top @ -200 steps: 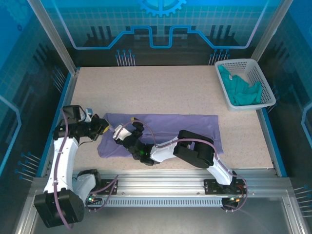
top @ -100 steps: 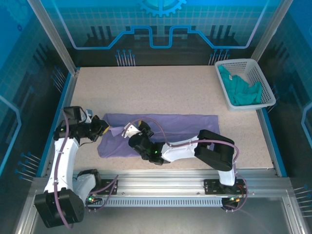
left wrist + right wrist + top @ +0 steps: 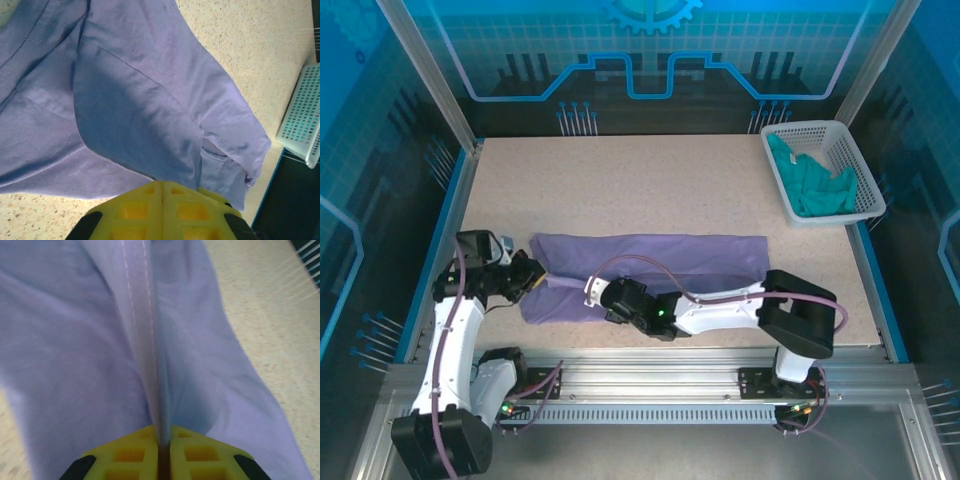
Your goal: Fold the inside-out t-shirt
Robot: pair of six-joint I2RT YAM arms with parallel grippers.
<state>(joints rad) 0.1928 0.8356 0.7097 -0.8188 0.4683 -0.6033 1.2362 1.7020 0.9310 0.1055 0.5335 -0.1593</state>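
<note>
a lavender t-shirt (image 3: 660, 262) lies in a long flat band across the near half of a speckled beige table (image 3: 650, 180). the left gripper (image 3: 535, 278) is pinched shut on its left end, the right one nearly shut on a stitched hem farther in. lifting both together and level should carry the fold over without dragging. a white basket (image 3: 868, 190) holding a teal garment (image 3: 810, 185) sits at the far right, inside blue-lit walls.

Robotics lab cell: aluminium frame (image 3: 428, 75), blue printed wall panels (image 3: 740, 40).
</note>
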